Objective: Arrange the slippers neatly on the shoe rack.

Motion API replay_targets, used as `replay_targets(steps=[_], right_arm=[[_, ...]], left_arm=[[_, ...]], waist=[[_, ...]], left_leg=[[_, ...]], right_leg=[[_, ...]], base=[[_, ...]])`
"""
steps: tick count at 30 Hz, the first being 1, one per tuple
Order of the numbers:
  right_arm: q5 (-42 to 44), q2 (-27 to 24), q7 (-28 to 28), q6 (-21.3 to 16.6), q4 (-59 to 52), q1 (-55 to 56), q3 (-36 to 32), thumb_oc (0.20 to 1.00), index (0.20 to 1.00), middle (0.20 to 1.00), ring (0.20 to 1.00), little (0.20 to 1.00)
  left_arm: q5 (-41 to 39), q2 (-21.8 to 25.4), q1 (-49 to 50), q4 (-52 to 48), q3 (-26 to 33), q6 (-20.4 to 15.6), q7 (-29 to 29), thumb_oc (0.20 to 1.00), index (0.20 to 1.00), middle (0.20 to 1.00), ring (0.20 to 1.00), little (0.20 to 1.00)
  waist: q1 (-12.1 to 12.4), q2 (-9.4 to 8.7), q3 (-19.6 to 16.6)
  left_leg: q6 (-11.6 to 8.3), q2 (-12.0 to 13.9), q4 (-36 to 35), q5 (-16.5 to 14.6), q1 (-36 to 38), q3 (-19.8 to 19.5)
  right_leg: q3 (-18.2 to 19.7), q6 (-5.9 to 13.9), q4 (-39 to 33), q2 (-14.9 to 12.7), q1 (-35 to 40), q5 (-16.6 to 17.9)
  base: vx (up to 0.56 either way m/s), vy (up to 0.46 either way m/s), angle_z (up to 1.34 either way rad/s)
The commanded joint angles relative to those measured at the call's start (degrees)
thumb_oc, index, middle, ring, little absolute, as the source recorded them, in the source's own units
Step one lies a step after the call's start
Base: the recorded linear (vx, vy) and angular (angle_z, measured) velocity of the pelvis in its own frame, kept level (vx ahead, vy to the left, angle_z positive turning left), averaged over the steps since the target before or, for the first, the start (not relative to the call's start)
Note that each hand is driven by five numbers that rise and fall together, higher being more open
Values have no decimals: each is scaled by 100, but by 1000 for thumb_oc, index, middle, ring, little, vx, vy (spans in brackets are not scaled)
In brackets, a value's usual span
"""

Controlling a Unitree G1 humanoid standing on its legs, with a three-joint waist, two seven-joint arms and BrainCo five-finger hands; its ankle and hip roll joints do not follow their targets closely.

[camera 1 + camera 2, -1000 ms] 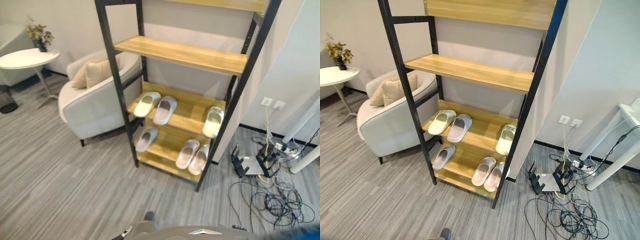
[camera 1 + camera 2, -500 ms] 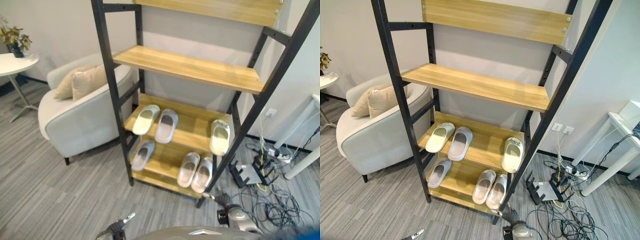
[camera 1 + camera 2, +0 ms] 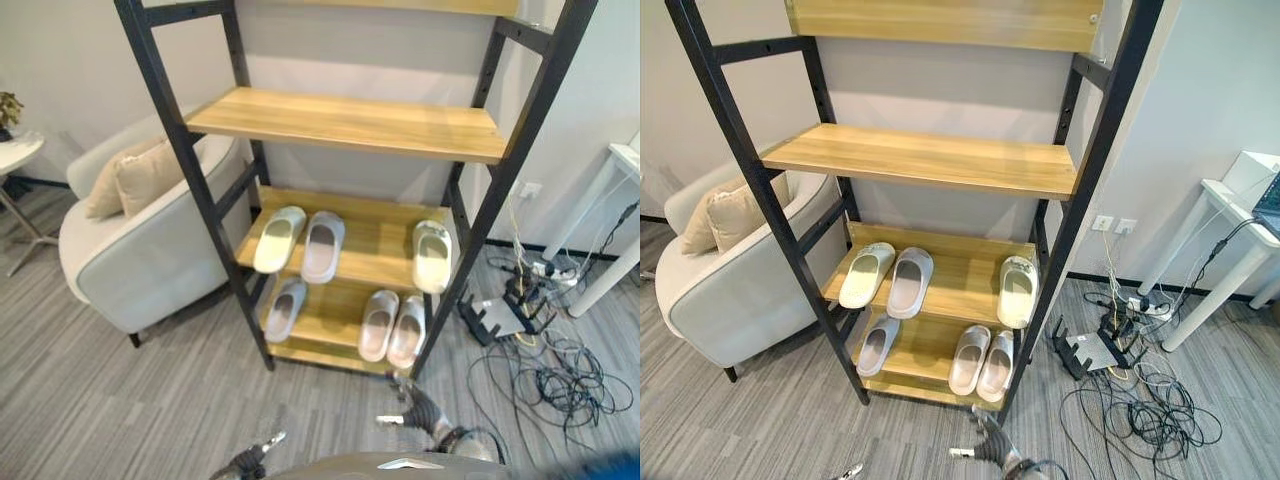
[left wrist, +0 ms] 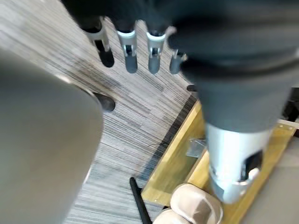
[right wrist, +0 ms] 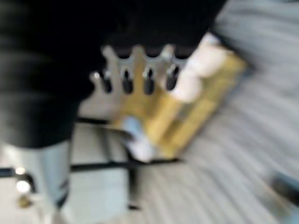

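Before me lies grey striped carpet (image 3: 110,390) and a pale grey wall (image 3: 940,100). To my left sits a light armchair (image 3: 140,265) with a beige cushion (image 3: 135,180) — beside it a small round white table (image 3: 15,155). To my right, a white desk (image 3: 1240,200), wall sockets (image 3: 1112,224), and cables (image 3: 560,375) tangled on the floor.

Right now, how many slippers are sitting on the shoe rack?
6. On the middle shelf, a cream slipper and a grey slipper sit at the left, and a lone cream slipper at the right. On the bottom shelf, a single slipper lies left and a pair right.
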Motion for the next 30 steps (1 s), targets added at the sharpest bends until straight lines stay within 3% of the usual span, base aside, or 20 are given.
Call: replay_targets(steps=[1,2,3,4,5,7,20,23,30], right_arm=[[-634,-150,-255,1034,-1018,-496,-286,1000,1000,1000,1000,1000],[-630,-159,-247,1056,-1046,-485,-286,1000,1000,1000,1000,1000],[-793,-209,-155,1407,-1439,-546,-371,1000,1000,1000,1000,1000],[-789,-217,-147,1426,-1462,-537,-372,1000,1000,1000,1000,1000],[-914,-251,-48,1780,-1828,-589,-497,1000,1000,1000,1000,1000],[-974,-252,-37,2023,-2253,-820,-672,1000,1000,1000,1000,1000],[-1228,-438,-598,1983,-743,-2895,-671,1000,1000,1000,1000,1000],[-1345,-587,-1096,1967,109,-3829,-481,1000,1000,1000,1000,1000],[-940,-440,-1495,1709,1463,-5491,-137,1000,1000,1000,1000,1000]], left_arm=[[127,-265,147,570,63,0,-226,1000,1000,1000,1000,1000],[126,-267,148,569,61,1,-226,1000,1000,1000,1000,1000],[88,-274,199,536,101,4,-270,1000,1000,1000,1000,1000],[88,-275,200,535,100,5,-270,1000,1000,1000,1000,1000],[41,-297,254,471,145,28,-293,1000,1000,1000,1000,1000],[-4,-327,345,378,157,9,-324,1000,1000,1000,1000,1000],[-22,-222,571,6,283,92,-440,1000,1000,1000,1000,1000],[-90,-173,444,-3,278,75,-514,1000,1000,1000,1000,1000],[-245,22,-122,-27,200,-20,-556,1000,1000,1000,1000,1000]], waist=[[-21,-10,-94],[-23,-9,-91],[-26,-14,-86],[-27,-13,-85],[-29,-7,-78],[4,11,-54],[292,-71,16],[368,-129,216],[499,-175,811]], left_leg=[[-50,352,-39,-167,380,-227],[-50,351,-42,-166,385,-230],[-49,353,-58,-148,389,-242],[-49,352,-60,-147,392,-244],[-45,348,-83,-125,401,-261],[-48,333,-128,-73,403,-315],[-1,254,-357,47,363,-477],[37,235,-292,49,105,-509],[113,243,143,38,-740,-609]], right_leg=[[-180,37,93,166,176,180],[-183,37,92,165,181,179],[-194,35,85,171,177,184],[-197,35,85,170,180,183],[-206,30,79,176,180,185],[-245,20,70,192,177,202],[-424,52,-46,223,145,209],[-475,109,-34,203,-16,185],[-583,227,115,158,-559,183]], base=[[5,-28,16],[-1,-17,10],[-1,-7,3],[0,0,0],[0,0,0],[-4,13,2],[28,28,10],[-31,43,4],[-96,51,13]])
